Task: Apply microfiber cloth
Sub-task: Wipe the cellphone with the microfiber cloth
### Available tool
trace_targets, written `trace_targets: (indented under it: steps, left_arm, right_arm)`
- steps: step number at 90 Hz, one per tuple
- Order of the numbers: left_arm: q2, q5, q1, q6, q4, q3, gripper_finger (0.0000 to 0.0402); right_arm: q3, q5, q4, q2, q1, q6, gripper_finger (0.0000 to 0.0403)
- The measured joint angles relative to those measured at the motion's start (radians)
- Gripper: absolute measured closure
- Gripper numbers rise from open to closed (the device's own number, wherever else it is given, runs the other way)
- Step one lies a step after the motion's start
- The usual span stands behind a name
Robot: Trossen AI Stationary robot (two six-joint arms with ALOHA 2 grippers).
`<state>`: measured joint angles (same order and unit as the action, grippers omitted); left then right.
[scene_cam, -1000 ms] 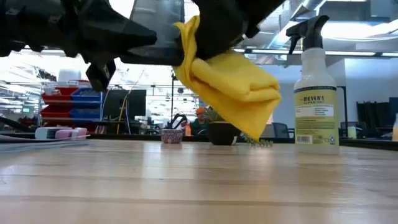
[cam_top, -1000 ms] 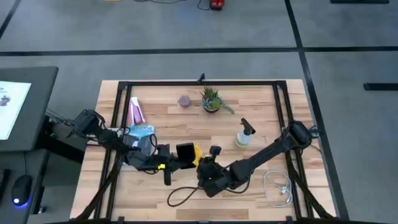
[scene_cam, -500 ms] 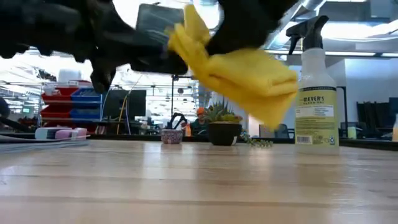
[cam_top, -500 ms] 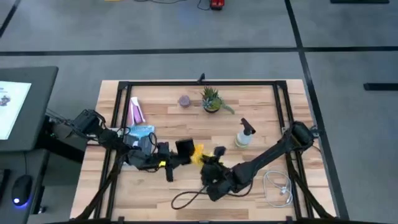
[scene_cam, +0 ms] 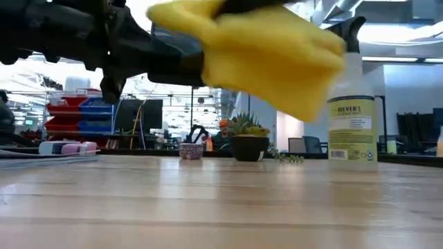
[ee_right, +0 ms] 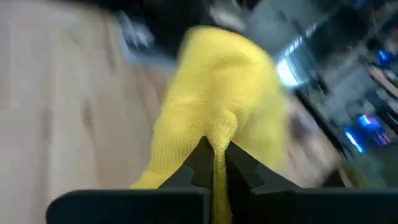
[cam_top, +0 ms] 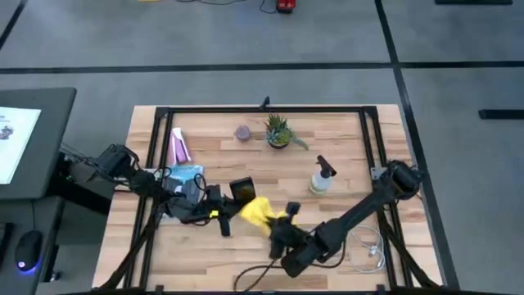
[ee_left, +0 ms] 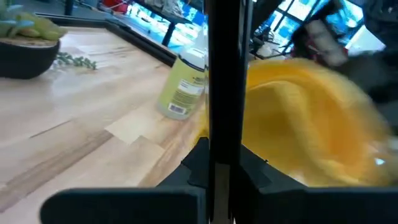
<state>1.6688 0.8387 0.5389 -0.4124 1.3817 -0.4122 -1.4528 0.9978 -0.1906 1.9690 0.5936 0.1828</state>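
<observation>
Spray bottle (cam_top: 321, 178) beside open tabletop (cam_top: 246, 168)

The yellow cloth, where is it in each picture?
High view: microfiber cloth mid-table, by the right gripper.
Low view: top centre, off the table.
Left wrist view: right side.
Right wrist view: centre.
Shared landmark: spray bottle.

Overhead, table-level and two wrist views share the yellow cloth (cam_top: 255, 211).
</observation>
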Motion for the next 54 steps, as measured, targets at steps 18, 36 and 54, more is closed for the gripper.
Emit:
trace_targets:
  steps: [18,36,54]
  left_arm:
    - [0.000,-0.029,-0.002,0.008,0.018,0.000,0.0393]
    - [0.000,-0.100,-0.001,0.005,-0.025,0.000,0.0393]
    - [0.000,-0.108,0.000,0.005,-0.055,0.001,0.0393]
  right_arm:
    - [0.002,0.004,0.061,0.017,-0.061,-0.132,0.0403]
    - [0.002,0.136,0.034,0.009,-0.100,-0.133,0.0403]
    - [0.001,-0.158,0.104,0.013,-0.146,-0.230,0.0403]
